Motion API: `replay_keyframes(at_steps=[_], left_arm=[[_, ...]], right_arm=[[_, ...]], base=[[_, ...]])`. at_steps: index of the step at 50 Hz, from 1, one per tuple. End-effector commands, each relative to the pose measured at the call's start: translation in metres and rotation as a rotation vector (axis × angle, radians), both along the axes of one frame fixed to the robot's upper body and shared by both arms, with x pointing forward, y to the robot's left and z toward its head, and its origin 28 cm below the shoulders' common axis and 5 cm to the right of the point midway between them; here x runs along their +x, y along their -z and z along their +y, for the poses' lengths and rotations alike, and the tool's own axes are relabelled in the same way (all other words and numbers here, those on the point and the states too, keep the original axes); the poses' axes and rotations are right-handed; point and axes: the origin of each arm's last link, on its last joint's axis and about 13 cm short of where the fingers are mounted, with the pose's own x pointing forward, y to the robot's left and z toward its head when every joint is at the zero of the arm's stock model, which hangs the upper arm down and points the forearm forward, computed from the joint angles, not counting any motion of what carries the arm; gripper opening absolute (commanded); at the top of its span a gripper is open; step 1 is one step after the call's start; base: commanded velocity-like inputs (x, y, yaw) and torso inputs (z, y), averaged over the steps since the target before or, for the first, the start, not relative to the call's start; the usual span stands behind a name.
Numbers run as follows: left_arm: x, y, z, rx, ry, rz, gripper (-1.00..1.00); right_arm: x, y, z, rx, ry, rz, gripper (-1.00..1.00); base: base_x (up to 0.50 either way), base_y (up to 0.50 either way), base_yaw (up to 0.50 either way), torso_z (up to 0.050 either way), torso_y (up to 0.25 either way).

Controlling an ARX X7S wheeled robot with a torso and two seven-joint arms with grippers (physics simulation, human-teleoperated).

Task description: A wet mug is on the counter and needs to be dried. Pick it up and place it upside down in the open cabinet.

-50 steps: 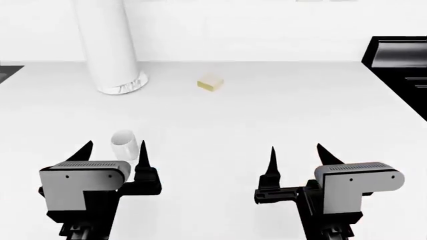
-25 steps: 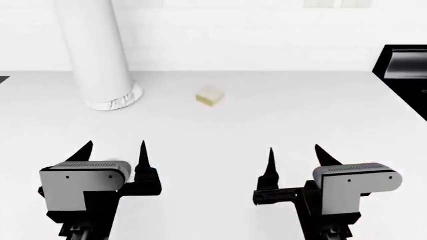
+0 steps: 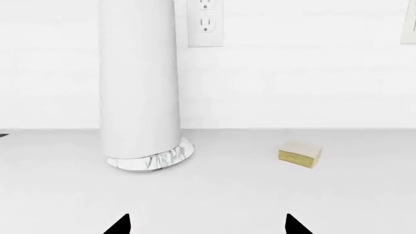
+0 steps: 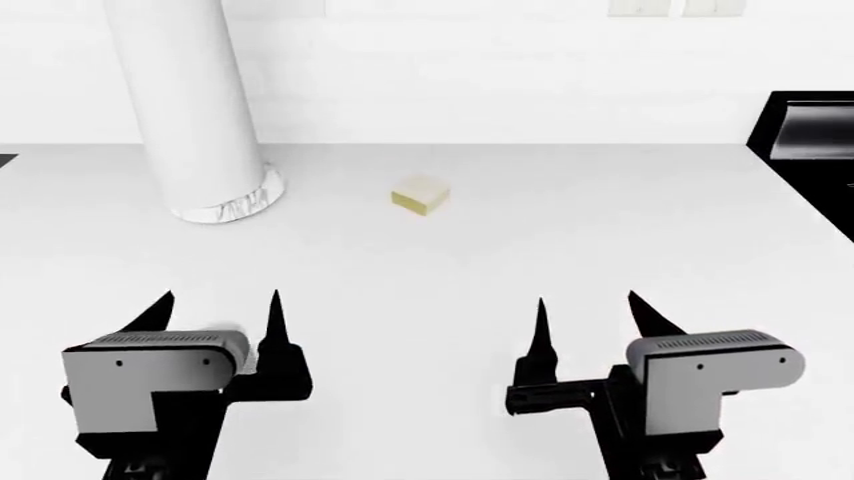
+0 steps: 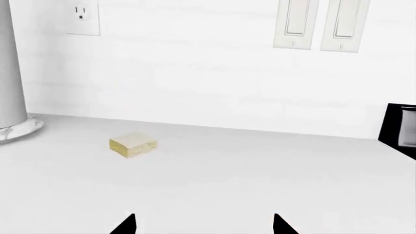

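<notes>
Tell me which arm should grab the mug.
Left. In the head view only a pale sliver of the mug shows, at the left gripper, between its open fingers. The right gripper, also open, sits well aside over bare counter.

Bright, even, washed-out white render — faint shadows (slightly soft), no glare

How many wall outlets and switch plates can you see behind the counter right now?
3. One outlet beside the tall white column; two switch plates side by side, further toward the stove. Others may sit outside the views.
</notes>
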Motion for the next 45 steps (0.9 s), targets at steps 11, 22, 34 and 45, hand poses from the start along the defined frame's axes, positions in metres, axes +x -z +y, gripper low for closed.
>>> replay_keyframes(at_steps=[11,22,34,45], left_arm=[[-0.025,-0.008,0.02,-0.021,-0.013,0.188,1.0],[-0.026,0.001,0.026,-0.013,0.012,0.316,1.0],[-0.025,0.01,0.026,-0.008,-0.004,0.363,1.0],[-0.024,0.015,0.028,-0.013,-0.019,0.379,1.0]], right_arm=[[-0.003,-0.001,0.0,0.001,-0.002,-0.004,1.0],[-0.003,-0.003,0.001,-0.001,-0.008,-0.003,1.0],[-0.002,-0.002,0.001,0.001,-0.008,-0.004,1.0],[-0.003,-0.002,0.001,0.002,-0.008,-0.005,1.0]], base=[[0.0,0.0,0.0,0.0,0.0],[0.0,0.0,0.0,0.0,0.0],[0.0,0.0,0.0,0.0,0.0],[0.0,0.0,0.0,0.0,0.0]])
